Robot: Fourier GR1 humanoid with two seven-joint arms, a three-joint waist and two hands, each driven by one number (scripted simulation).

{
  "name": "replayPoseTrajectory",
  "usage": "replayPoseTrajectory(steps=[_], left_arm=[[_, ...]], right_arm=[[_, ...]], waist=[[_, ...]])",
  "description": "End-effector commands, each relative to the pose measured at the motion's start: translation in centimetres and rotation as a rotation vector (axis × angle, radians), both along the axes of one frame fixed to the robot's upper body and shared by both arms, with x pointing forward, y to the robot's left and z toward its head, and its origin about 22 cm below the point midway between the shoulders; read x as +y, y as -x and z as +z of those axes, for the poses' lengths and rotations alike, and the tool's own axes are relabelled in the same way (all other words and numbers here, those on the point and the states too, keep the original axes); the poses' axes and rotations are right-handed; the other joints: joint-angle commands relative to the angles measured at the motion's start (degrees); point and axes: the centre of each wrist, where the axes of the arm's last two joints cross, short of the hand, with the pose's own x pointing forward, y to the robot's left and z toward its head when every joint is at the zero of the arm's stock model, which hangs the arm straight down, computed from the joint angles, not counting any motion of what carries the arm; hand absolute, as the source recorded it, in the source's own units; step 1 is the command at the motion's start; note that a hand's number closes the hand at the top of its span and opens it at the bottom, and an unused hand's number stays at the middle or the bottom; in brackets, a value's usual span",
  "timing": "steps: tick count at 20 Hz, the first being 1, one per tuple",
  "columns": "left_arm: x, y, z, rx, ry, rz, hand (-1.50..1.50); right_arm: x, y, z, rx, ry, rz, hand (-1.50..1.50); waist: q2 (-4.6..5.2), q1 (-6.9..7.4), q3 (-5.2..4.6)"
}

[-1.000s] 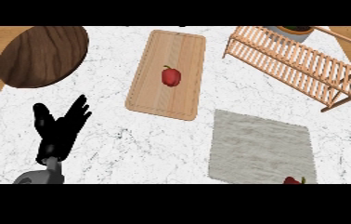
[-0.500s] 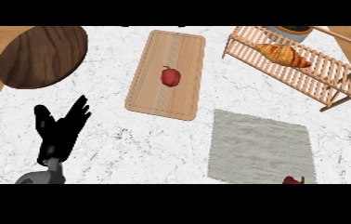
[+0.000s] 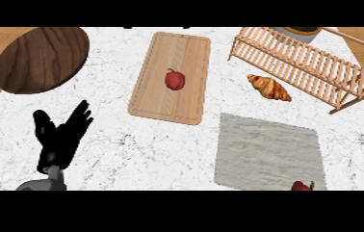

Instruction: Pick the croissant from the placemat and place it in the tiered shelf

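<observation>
We see the croissant (image 3: 269, 87) lying on the marble surface (image 3: 142, 149), just beside the lower front edge of the tiered shelf (image 3: 305, 62) and apart from the placemat (image 3: 266, 151). Half a second ago it sat up on the shelf's slats; a second ago it was not in view at all. So it has come off the rack and now rests on the surface below it, touching no slat that we can make out. We judge the placement undone: the croissant would have to be picked up again and set back on a tier. Our left hand (image 3: 60, 135) shows at the lower left, fingers straight and released, holding nothing, unmoved across the frames. Our right hand is out of view. The red pepper (image 3: 174, 79) stays on the cutting board (image 3: 171, 77).
</observation>
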Motion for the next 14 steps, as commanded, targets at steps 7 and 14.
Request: replayPoseTrajectory(steps=[7, 14], left_arm=[[1.6, 0.0, 0.2, 0.042, 0.002, 0.030, 0.00], [0.1, 0.3, -2.1, 0.052, 0.004, 0.021, 0.00]], right_arm=[[-6.7, 9.2, 1.8, -0.133, -0.106, -0.159, -1.50], [-11.0, 16.8, 0.4, -0.140, -0.076, -0.091, -1.50]], waist=[[-0.23, -1.24, -0.14], [0.02, -1.40, -0.13]])
